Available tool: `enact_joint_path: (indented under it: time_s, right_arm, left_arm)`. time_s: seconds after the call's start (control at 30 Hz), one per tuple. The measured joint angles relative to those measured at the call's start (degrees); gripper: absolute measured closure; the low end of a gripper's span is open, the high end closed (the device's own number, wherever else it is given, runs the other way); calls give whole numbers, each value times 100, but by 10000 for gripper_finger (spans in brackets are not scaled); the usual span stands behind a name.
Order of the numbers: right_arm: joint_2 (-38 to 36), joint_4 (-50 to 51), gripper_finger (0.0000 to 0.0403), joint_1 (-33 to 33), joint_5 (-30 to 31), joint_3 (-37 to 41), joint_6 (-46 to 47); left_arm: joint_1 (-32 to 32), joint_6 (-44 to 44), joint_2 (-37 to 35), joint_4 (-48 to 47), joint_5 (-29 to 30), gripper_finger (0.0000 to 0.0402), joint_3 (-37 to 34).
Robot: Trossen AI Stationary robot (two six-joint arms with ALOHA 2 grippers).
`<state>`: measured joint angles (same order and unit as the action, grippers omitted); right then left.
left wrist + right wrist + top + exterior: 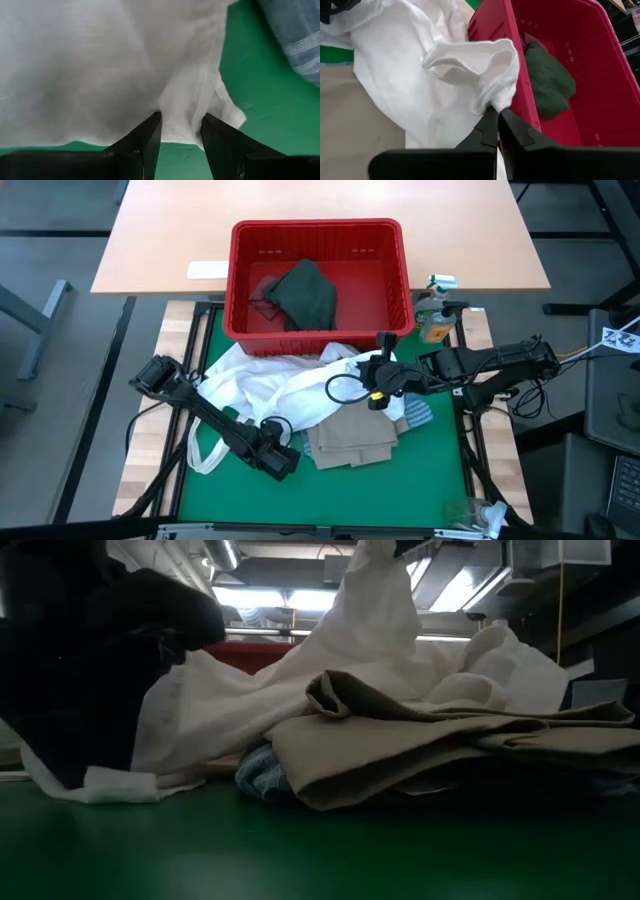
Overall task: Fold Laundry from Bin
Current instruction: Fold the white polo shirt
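We've got the white shirt (290,390) spread across the mat (400,490) just in front of the bin (318,280), draped partly over the folded tan shirt (350,442); the striped cloth (295,40) lies beside and under them, and the green top (305,295) sits in the bin. Right gripper (497,117) is pinched tight on a bunched edge of the white shirt, holding it up next to the bin wall. Left gripper (181,131) is low at the shirt's near hem, fingers (150,135) apart with a fold of cloth between them, not squeezed. We judge the fabric as light, limp and thin: it will sag and bunch, and won't hold a crease alone. A grip on one layer at a hem or corner looks best, both sides pulled taut; bunched grabs risk dragging the tan shirt along.
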<state>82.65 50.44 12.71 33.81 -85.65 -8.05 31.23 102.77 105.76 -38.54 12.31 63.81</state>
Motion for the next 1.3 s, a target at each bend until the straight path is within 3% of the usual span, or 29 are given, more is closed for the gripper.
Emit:
enact_joint_path:
  time_s: [0.13, 0.23, 0.33, 0.57, 0.8, 1.1, 1.3]
  right_arm:
    - [0, 52, 397, 0, 0, 0, 2]
    - [0, 69, 397, 2, -2, 0, 9]
    - [-24, 74, 398, 2, -5, 0, 10]
    - [-175, 240, 398, 2, -71, -327, 26]
    - [-190, 696, 398, 2, -292, -1218, 26]
    - [-192, 849, 398, 2, -310, -2568, -122]
    - [-201, 843, 398, 2, -656, -3137, -124]
  left_arm:
    - [8, -261, 76, -46, 20, 297, 15]
    - [-11, -569, 50, -153, -54, 346, 13]
    - [-22, -886, -123, -529, -515, 391, 0]
    - [10, -1399, -967, -1754, -1507, 398, -2]
    - [63, -1482, -2263, -2907, -1741, 400, 0]
    - [-10, -1200, -3945, -4235, -1404, 401, 2]
    - [-14, -1145, -4681, -4401, -972, 401, 4]
